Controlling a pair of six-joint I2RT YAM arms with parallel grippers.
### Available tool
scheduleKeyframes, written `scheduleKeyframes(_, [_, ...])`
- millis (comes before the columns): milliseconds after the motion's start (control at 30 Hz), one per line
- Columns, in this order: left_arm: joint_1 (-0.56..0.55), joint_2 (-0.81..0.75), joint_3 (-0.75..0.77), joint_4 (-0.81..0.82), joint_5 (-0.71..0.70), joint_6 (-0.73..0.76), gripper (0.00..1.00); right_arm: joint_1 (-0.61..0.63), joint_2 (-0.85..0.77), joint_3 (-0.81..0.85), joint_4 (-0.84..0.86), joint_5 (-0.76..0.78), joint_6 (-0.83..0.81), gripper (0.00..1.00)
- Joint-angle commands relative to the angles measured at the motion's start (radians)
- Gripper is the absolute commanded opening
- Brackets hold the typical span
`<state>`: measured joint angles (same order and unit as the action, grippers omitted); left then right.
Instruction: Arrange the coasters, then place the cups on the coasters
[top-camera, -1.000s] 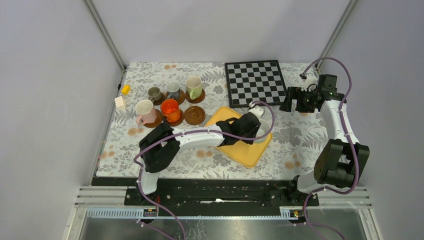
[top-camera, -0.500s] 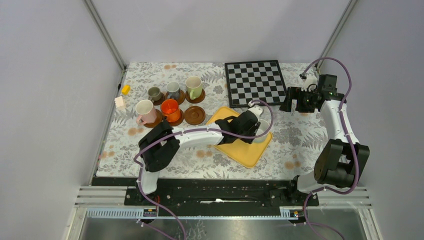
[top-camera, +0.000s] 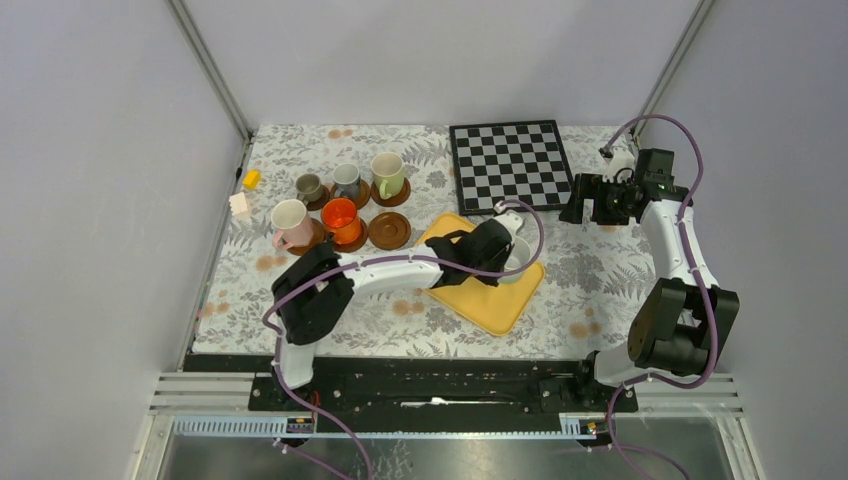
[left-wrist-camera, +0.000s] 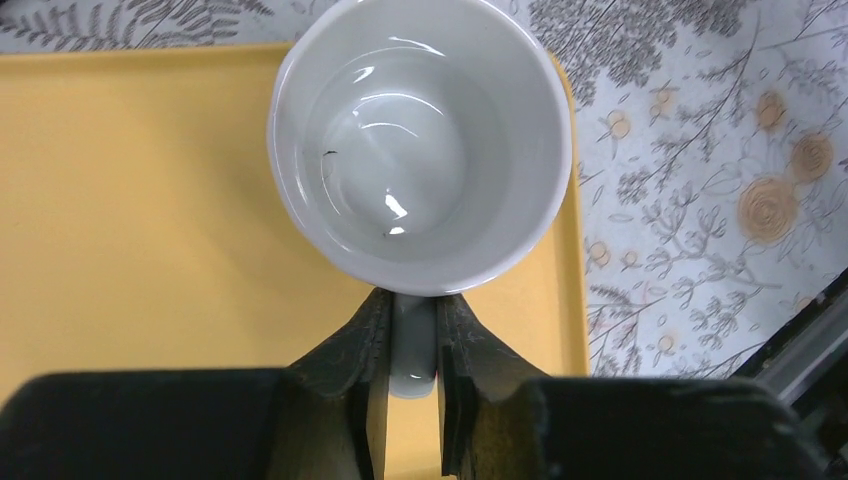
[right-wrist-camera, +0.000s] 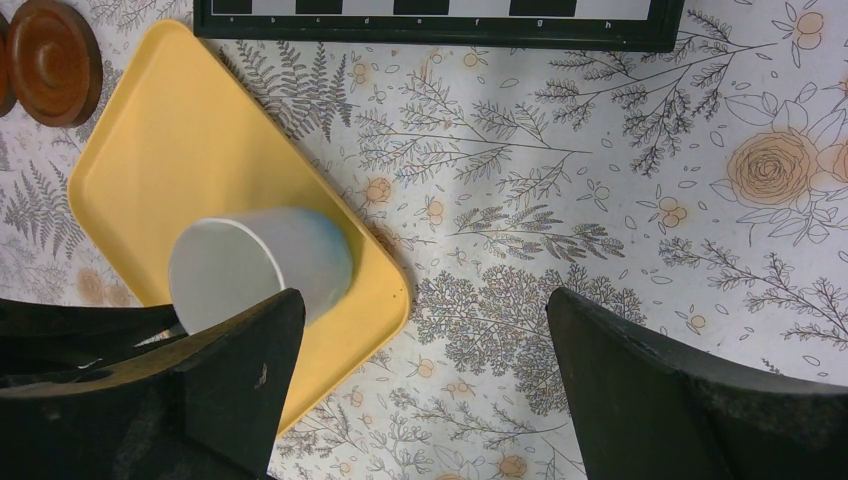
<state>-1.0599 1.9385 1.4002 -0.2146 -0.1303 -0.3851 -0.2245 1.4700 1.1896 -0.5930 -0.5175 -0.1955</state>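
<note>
A white cup (left-wrist-camera: 420, 140) is on the yellow tray (left-wrist-camera: 150, 200), and my left gripper (left-wrist-camera: 412, 310) is shut on its handle. From above, the left gripper (top-camera: 503, 252) and the white cup (top-camera: 519, 258) are at the tray's right end. The cup still rests on the tray. Left of the tray, pale green (top-camera: 387, 173), blue-grey (top-camera: 347, 180), grey-brown (top-camera: 309, 187), pinkish (top-camera: 290, 222) and orange-red (top-camera: 340, 218) cups each stand on a dark-brown coaster. One coaster (top-camera: 389, 230) is bare. My right gripper (top-camera: 590, 200) stands open, apart from them.
A chessboard (top-camera: 511, 164) lies at the back of the floral table, right behind the yellow tray (top-camera: 490, 300). A small yellow block (top-camera: 251, 179) and a pale block (top-camera: 239, 205) sit by the left edge. The right wrist view shows the white cup (right-wrist-camera: 265, 262) and bare coaster (right-wrist-camera: 55, 60).
The left gripper's fingers have closed on the white cup's handle. The left arm has drawn slightly back and left with it. The right arm has not moved.
</note>
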Motion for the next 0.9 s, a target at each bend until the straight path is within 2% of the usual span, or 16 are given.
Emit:
scheduleKeyframes(0, [0.024, -0.145, -0.056, 0.041, -0.032, 0.066, 0.0, -0.001, -0.031, 0.001, -0.001, -0.028, -0.009, 0.98])
scheduleKeyframes(367, [0.079, -0.292, -0.151, 0.028, -0.033, 0.101, 0.0, -0.001, -0.026, 0.004, -0.001, -0.035, -0.004, 0.98])
scheduleKeyframes(567, [0.148, -0.351, -0.174, 0.029, -0.015, 0.083, 0.0, -0.001, -0.02, 0.005, 0.0, -0.037, -0.001, 0.98])
scheduleKeyframes(867, [0.284, -0.467, -0.3, 0.03, 0.021, 0.043, 0.0, -0.001, -0.009, 0.018, -0.019, -0.028, -0.013, 0.98])
